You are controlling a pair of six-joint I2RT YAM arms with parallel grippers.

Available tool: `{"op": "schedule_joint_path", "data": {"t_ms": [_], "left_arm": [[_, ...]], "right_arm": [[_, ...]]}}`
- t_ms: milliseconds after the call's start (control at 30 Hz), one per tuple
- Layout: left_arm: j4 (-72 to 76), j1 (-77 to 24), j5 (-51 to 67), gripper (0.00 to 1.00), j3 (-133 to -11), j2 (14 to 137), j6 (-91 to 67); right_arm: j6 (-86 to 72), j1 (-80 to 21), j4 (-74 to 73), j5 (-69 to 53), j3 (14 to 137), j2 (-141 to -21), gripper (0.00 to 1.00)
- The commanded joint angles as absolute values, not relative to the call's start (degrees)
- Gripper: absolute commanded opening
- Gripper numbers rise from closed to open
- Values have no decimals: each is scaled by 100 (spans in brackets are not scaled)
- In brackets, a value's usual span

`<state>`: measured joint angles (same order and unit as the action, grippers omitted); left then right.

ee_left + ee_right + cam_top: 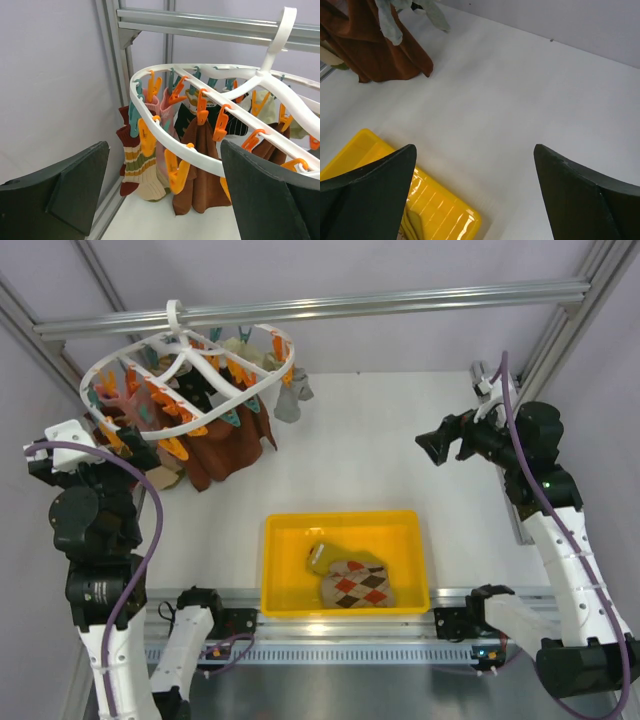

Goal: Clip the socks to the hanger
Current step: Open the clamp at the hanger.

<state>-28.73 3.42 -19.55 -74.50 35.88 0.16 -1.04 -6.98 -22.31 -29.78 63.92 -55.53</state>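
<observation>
The round white hanger (262, 392) hangs by its hook from the back rail at the far left, with orange and teal clips along its rim. A tan argyle sock (358, 585) and a mustard-yellow sock (328, 558) lie in the yellow bin (345, 523). My left gripper (128, 438) is open just in front of the hanger, empty. In the left wrist view the hanger's rim (220, 167) and an orange clip (177, 172) lie between the fingers of the left gripper (165, 146). My right gripper (440, 445) is open and empty above the table. The right gripper (474, 147) looks down on the bin's corner (445, 210).
Rust-brown socks (225, 455), a small grey sock (288, 400) and a striped sock (137, 165) hang clipped on the hanger. Aluminium frame posts stand at both back corners. The rail (400, 302) runs across the back.
</observation>
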Motion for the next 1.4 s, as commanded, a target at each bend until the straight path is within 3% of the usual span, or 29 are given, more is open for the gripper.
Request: {"op": "schedule_joint_path", "data": {"t_ms": [0, 200, 433, 600, 733, 967, 1367], "left_arm": [[-2751, 387, -2179, 98, -7786, 3621, 9], [-3260, 448, -1854, 98, -8244, 3367, -517], [-3586, 650, -2547, 98, -8446, 2893, -1607], [-4094, 817, -2795, 98, -8516, 2672, -2091], [-4727, 1089, -2191, 98, -8587, 2619, -2653], [-5010, 1169, -1494, 91, -8358, 2917, -2445], [-4711, 554, -906, 81, -7840, 3261, -1213]], "right_arm": [[184, -791, -1847, -3032, 6706, -5493, 99], [798, -1431, -1529, -3094, 7117, -5834, 100], [1283, -3362, -1293, -2691, 7717, -6644, 100], [1301, -4753, 319, -2374, 7393, -7039, 100], [1248, -5886, 1455, -1979, 7356, -7592, 100], [326, -6319, 2066, -1696, 8217, -9086, 96], [-121, -6214, 2153, -1986, 7832, -9220, 95]]}}
